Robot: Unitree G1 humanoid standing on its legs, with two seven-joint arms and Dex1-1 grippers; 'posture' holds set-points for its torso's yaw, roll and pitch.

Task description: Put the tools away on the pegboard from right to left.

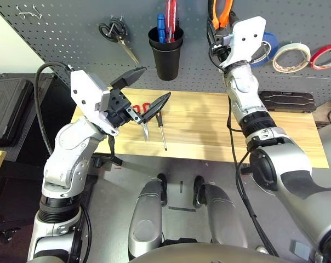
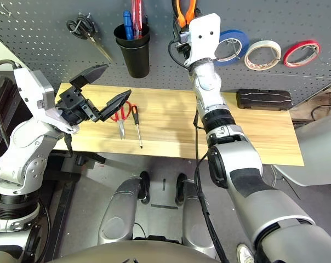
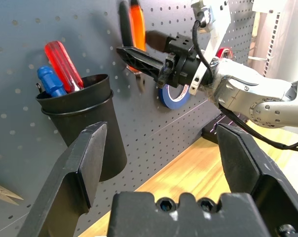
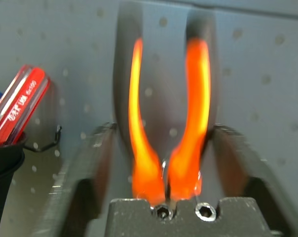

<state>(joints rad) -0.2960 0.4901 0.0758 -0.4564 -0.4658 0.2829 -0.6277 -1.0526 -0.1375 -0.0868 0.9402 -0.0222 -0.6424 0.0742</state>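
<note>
The right gripper (image 4: pixel 164 163) is raised against the pegboard (image 1: pixel 72 33), fingers spread wide on either side of the orange-and-black-handled pliers (image 4: pixel 166 113). The pliers hang on the board between the two fingers; no grip is visible. The whitish tape roll (image 1: pixel 291 57) hangs on the board to the right of this gripper. The left gripper (image 1: pixel 146 90) hovers over the table (image 1: pixel 209 126), fingers wide apart and empty. Just below its fingertips lie the red-handled scissors (image 2: pixel 123 112) and the slim screwdriver (image 1: pixel 162 129).
</note>
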